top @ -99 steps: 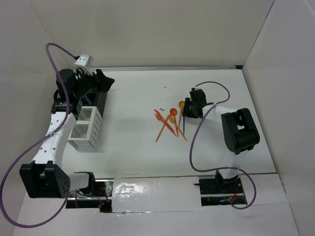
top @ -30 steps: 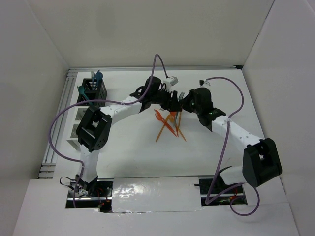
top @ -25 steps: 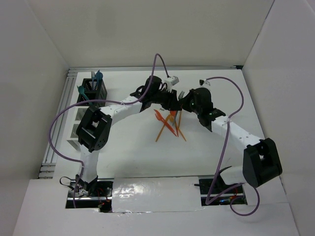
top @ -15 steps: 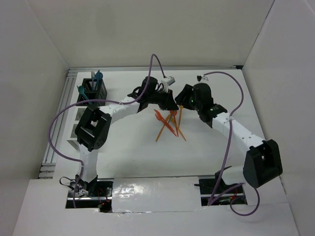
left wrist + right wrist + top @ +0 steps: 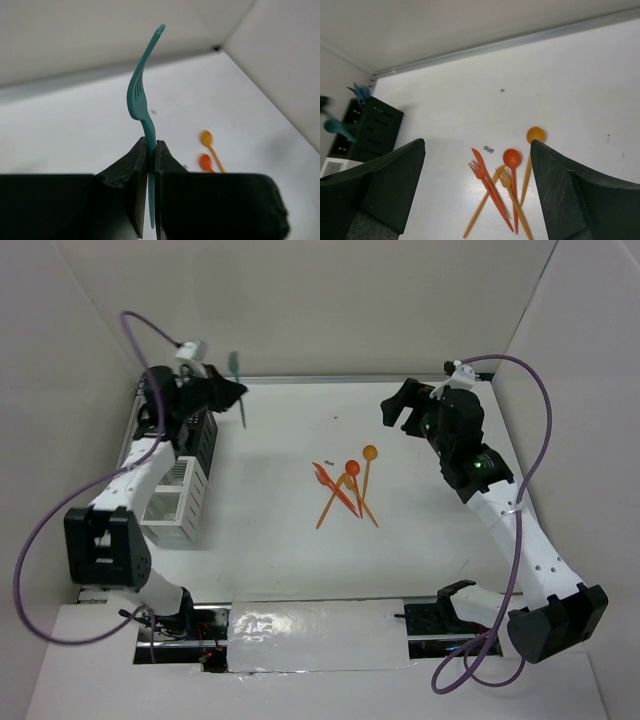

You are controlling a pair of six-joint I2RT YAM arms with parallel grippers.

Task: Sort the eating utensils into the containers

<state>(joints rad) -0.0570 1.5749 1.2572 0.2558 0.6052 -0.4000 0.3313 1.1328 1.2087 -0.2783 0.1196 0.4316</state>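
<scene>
**Item 1, left gripper (image 5: 151, 146).** Pinched tight on the handle of a thin teal-blue plastic fork (image 5: 141, 95), with the tines pointing up and away from the jaws. From overhead, the fork (image 5: 237, 380) is held in the air near the far end of the container row, at the far left of the surface.

**Item 2, right gripper (image 5: 477, 145).** Jaws spread wide with nothing between them. It is raised over the far right of the white surface (image 5: 280, 440), well apart from the loose pile.

**Item 3, black perforated mesh bin (image 5: 200, 435).** Stands at the far end of the row. Teal-blue utensils (image 5: 361, 92) stand in it, though the view is too blurred for me to tell their kinds.

**Item 4, white-walled compartments (image 5: 172, 502).** They adjoin the mesh bin on its near side.

**Item 5, loose pile of orange and red-orange plastic utensils (image 5: 345, 488).** Lies mid-surface with the pieces crossed over one another. I make out spoons, forks and at least one knife.
</scene>
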